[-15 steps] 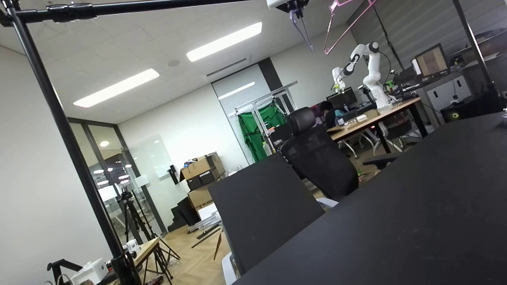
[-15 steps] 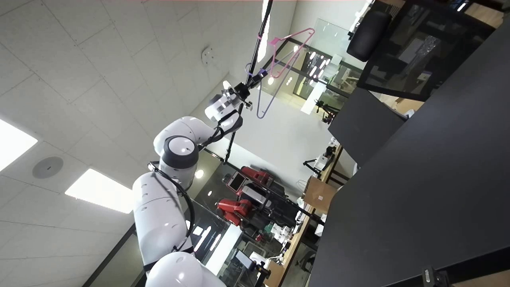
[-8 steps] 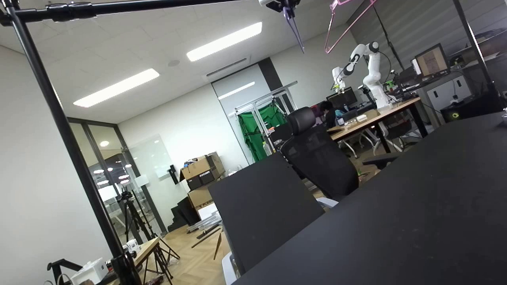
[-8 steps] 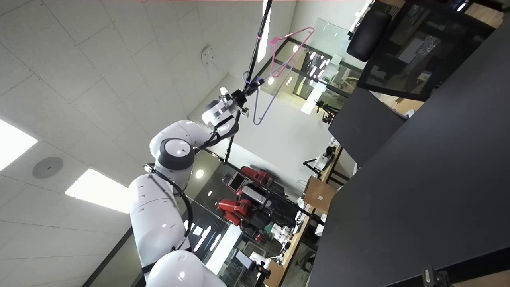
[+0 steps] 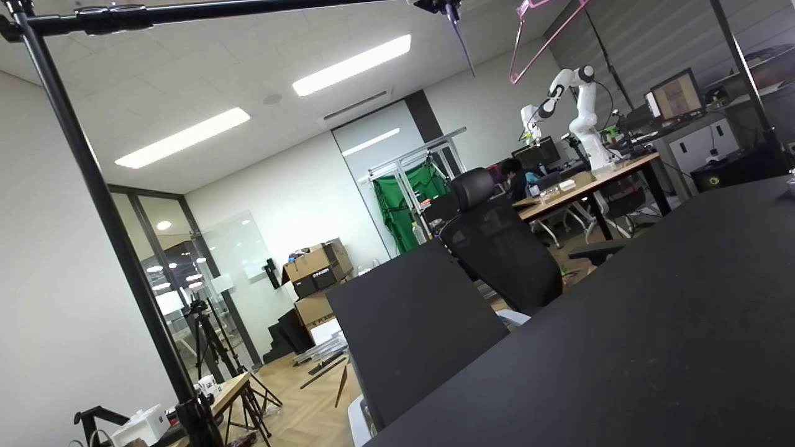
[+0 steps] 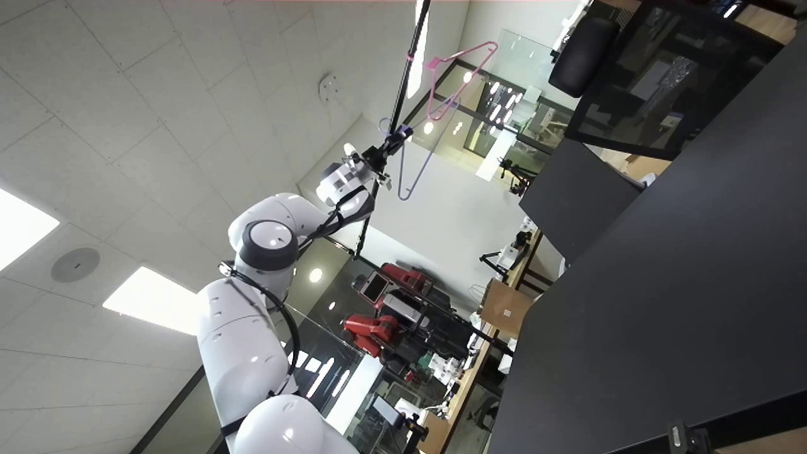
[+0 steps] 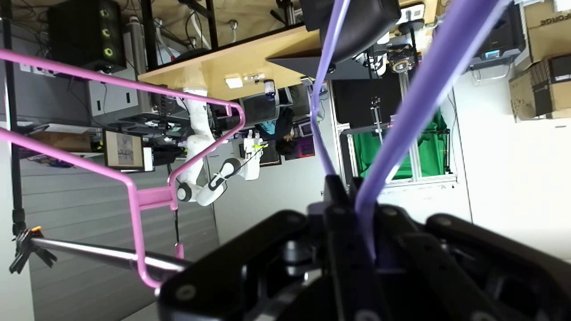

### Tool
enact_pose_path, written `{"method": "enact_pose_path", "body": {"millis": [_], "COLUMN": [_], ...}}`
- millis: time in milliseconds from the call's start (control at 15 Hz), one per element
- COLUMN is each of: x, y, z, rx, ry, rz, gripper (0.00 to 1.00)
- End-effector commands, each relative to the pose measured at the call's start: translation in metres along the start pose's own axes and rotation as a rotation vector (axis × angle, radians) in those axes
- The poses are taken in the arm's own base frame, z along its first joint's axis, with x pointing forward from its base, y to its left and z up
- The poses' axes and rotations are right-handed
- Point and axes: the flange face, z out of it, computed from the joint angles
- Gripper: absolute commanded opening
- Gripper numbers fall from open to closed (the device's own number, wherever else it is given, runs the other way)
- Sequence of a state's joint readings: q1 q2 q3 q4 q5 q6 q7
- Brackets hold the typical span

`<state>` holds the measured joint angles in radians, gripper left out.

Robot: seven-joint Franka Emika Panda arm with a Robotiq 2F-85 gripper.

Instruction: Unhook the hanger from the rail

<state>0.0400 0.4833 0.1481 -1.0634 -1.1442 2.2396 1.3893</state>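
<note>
The lavender hanger (image 6: pixel 401 173) is held high beside the black rail (image 6: pixel 408 63). My gripper (image 6: pixel 396 140) is shut on the top part of the hanger, just under the hook. In the wrist view the fingers (image 7: pixel 346 187) close around the lavender hanger (image 7: pixel 403 118), whose two arms spread away from them. The hook shows as a small loop at the rail's ceiling side; I cannot tell whether it is still around the rail. In an exterior view the hanger (image 5: pixel 463 46) appears nearly edge-on below the gripper (image 5: pixel 442 6); its hook is out of frame.
A pink hanger (image 6: pixel 435 64) hangs on the rail close by; it also shows in the wrist view (image 7: pixel 154 197), left of the gripper. A slanted black upright pole (image 5: pixel 105 205) supports the frame. A black table (image 5: pixel 621 347) lies below.
My gripper and the lavender hanger have moved away from the pink hanger, left and down in an exterior view. The hanger has turned more edge-on. The pink hanger has stayed nearly still.
</note>
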Motion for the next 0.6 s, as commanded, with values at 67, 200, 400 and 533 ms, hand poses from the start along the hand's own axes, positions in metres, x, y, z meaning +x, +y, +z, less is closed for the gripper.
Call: {"method": "enact_pose_path", "body": {"millis": [67,200,400,533], "x": [0.028,0.035,0.035,0.03], "y": [0.008,0.009,0.016,0.022], "z": [-0.031,-0.039,-0.05,-0.059], "rx": [0.006,0.01,0.008,0.015], "ry": [0.061,0.069,0.005,-0.071], "rz": [0.036,0.039,0.025,0.005], "gripper": [0.02,0.02,0.02,0.02]}}
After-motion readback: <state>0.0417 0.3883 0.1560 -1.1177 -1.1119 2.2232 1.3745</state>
